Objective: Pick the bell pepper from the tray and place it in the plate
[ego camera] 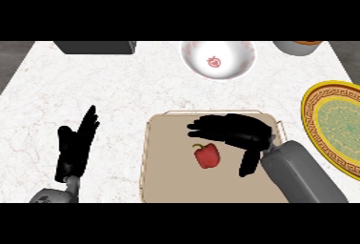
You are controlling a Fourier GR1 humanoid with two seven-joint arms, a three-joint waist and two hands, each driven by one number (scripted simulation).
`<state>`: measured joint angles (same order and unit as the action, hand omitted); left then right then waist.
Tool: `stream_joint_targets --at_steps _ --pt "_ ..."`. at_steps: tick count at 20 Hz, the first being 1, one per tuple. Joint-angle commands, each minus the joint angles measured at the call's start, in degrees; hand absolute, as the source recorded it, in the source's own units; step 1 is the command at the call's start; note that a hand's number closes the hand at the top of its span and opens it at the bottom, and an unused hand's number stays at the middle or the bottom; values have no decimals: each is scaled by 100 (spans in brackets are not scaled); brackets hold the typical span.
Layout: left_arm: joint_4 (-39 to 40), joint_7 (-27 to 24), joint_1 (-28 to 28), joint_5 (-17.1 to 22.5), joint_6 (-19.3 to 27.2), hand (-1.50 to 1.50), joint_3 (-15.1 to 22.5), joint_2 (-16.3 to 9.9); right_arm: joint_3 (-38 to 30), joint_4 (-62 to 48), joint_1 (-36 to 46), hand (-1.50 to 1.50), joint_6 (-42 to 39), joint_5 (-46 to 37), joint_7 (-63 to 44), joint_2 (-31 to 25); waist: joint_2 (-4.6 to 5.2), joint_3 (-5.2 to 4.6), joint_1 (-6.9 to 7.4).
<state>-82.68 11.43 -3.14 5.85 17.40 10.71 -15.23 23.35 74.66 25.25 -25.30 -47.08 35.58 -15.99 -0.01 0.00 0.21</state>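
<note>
So the tan tray (pixel 169 186) sits near the middle of the counter (pixel 105 81), and the only thing in it is the bell pepper (pixel 206 156), lying on the tray floor a bit right of centre. Off at the right edge there's the plate (pixel 314 125), yellow rim with a dark key pattern and a green centre, nothing in it that I can see, and partly cut off by the frame. At the far side there's a white bowl (pixel 218 59) with a small red mark inside. A dark grey box (pixel 96 46) is at the far left, and a grey pot-like thing (pixel 299 46) at the far right, mostly out of view.

The counter is white marble with faint veins, dark floor past its corners.

The pepper is small, red, with a short green stem pointing far-left.

The right hand (pixel 235 131) hangs over the far part of the tray, just beyond and right of the pepper, fingers spread and slightly curved, thumb pointing near, not holding anything. The left hand (pixel 74 147) rests over the counter left of the tray, fingers straight and spread.
</note>
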Motion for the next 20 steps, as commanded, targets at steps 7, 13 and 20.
stream_joint_targets --at_steps 7,13,20 --pt "-495 312 265 -183 -354 0 -338 43 -19 -325 -204 -150 116 -692 -67 606 -2 0 7" --pt "-96 -61 287 -521 -424 0 -328 365 -150 -706 -81 -150 213 -1045 186 740 1 0 -4" --pt "-130 298 -43 -500 -591 0 -585 378 -318 -1524 256 150 1163 -1398 900 986 6 0 8"
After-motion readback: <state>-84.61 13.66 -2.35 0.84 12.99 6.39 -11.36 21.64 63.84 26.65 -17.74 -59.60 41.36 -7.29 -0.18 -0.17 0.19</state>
